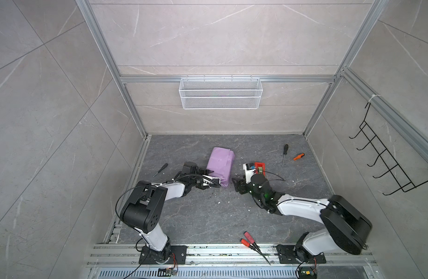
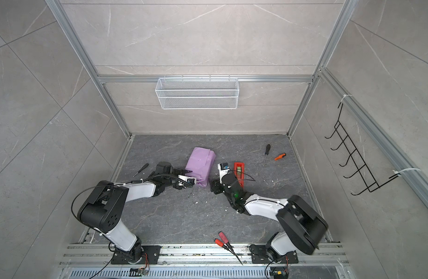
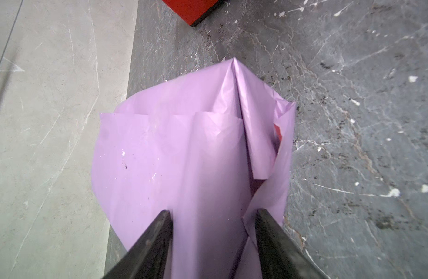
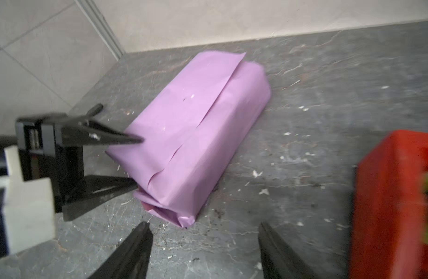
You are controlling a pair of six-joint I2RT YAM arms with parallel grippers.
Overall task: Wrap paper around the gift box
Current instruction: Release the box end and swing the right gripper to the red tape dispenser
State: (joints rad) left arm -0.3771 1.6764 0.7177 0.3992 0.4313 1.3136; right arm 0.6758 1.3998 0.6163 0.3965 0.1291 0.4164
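The paper lies lilac side out, folded into a long parcel on the dark table. The gift box is hidden inside it. My left gripper is shut on the parcel's near end, one finger on its top and the other low against its side. An overlapping seam runs along the top of the paper, and the end folds of the paper stand loose. My right gripper hangs open over bare table just short of the parcel's near corner.
A red tape dispenser stands right of the parcel, close to my right wrist. Screwdrivers lie at the back right and left. Red-handled pliers rest near the front rail. A wire basket hangs on the back wall.
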